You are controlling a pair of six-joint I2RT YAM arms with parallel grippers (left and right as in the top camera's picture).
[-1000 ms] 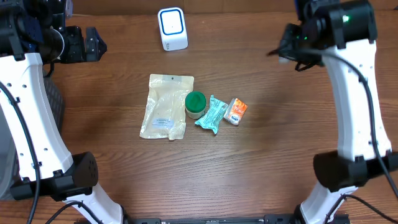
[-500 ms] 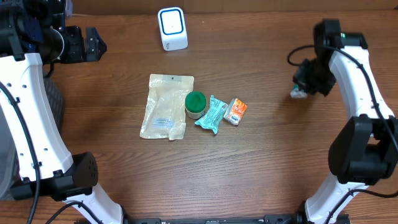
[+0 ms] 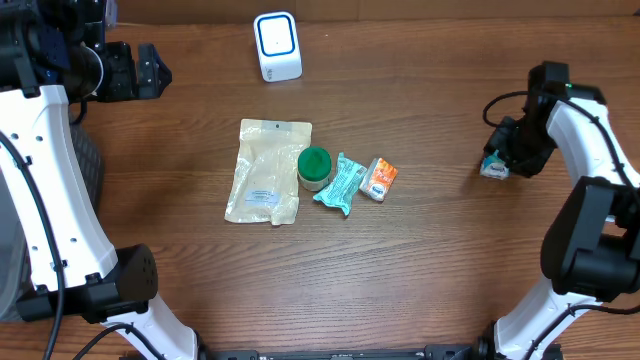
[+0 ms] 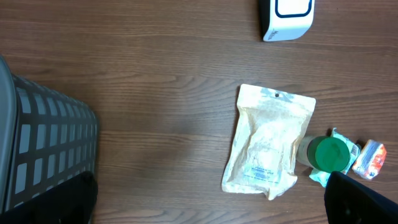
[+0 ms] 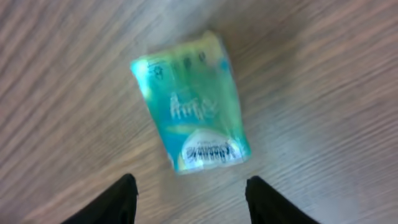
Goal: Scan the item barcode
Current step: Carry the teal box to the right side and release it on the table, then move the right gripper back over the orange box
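Note:
A small teal packet [image 5: 193, 102] with a brand-name label lies on the wood just ahead of my right gripper [image 5: 191, 186]. The jaws are open and nothing sits between the black fingertips [image 5: 127, 186]. From overhead, this packet [image 3: 492, 168] shows at the right side of the table, under the right gripper [image 3: 508, 152]. The white scanner [image 3: 277, 45] with a blue outline stands at the back centre. My left gripper [image 3: 150, 72] hovers high at the back left, open and empty; its wrist view shows the scanner [image 4: 286, 15] at the top.
Mid-table lie a beige pouch [image 3: 267, 170], a green-lidded jar [image 3: 314, 165], another teal packet [image 3: 340, 183] and an orange packet [image 3: 379, 178]. A grey mesh basket [image 4: 43, 149] stands off the left side.
The right arm swung from the back right down to the table's right side. Its jaws went from shut to open, and the teal packet now lies free of them.

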